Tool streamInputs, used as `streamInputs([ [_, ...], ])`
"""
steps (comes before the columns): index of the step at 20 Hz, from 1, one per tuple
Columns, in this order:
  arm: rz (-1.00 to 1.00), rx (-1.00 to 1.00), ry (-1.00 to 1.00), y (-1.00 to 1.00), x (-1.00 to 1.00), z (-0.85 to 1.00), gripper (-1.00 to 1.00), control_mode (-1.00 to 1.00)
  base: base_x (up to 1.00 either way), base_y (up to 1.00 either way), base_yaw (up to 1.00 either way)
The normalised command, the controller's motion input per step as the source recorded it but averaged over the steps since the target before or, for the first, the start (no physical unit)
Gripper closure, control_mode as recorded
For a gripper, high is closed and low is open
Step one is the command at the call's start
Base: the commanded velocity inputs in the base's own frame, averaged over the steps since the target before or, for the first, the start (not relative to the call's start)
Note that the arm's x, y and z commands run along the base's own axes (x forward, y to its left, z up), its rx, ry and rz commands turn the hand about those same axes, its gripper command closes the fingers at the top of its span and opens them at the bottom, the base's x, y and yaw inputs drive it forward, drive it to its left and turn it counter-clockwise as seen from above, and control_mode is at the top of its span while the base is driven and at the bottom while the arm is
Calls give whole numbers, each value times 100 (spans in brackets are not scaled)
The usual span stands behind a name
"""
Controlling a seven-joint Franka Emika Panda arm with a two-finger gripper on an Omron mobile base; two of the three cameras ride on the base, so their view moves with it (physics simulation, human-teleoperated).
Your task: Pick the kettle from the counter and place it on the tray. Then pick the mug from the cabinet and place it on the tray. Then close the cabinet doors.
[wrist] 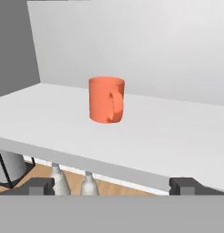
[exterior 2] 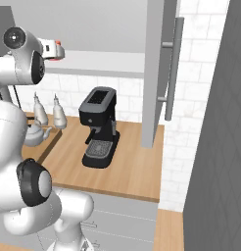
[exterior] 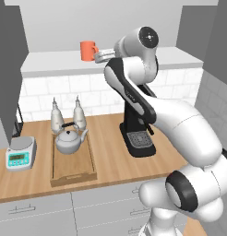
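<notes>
**Kettle on tray; open hand level with mug in cabinet**

Kettle (exterior: 69,139): squat, rounded, silver-grey metal with a smooth sheen, black arched top handle and short curved spout. It sits on the far end of the tray (exterior: 89,163), a rectangular light wooden piece with raised edges and a cut-out handle at the near short end. The tray lies flat on the table (exterior: 110,156), a long light-brown wood-grain worktop over flat grey drawer fronts.

Mug (wrist: 106,99): plain orange-red cylinder, matte, one loop handle turned toward the hand camera. It stands upright on the pale, smooth shelf of the cabinet (exterior: 55,62), apart from the back wall.

Hand (exterior: 102,55): raised to shelf height, pointing at the mug from its right in the left base view, close by but not touching. In the hand view its two dark finger tips sit far apart at the lower corners, so the jaws are wide open with nothing between them.

One cabinet door (exterior 2: 154,73), a flat grey panel with a long vertical metal bar handle, stands swung open.

Other items: two slim silver-capped bottles (exterior: 67,113) just behind the tray; a small grey digital scale (exterior: 20,154) left of it; a black boxy coffee machine (exterior 2: 99,127) to the right.
</notes>
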Motion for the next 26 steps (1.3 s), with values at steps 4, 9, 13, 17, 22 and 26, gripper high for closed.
streamInputs([
  [4, 0, 0, 0, 3, 35, 0, -100, -100, 0, 0, 0],
  [9, 0, 1, 0, 1, 32, -6, -100, -100, 0, 0, 0],
  [13, 1, 0, 0, 17, 33, -18, -100, -100, 0, 0, 0],
  [17, 1, 1, 0, 6, 30, -4, -100, -100, 0, 0, 0],
  [22, 0, 2, 0, 1, 38, -1, -100, -100, 0, 0, 0],
  [26, 1, 1, 0, 2, 32, -5, -100, -100, 0, 0, 0],
])
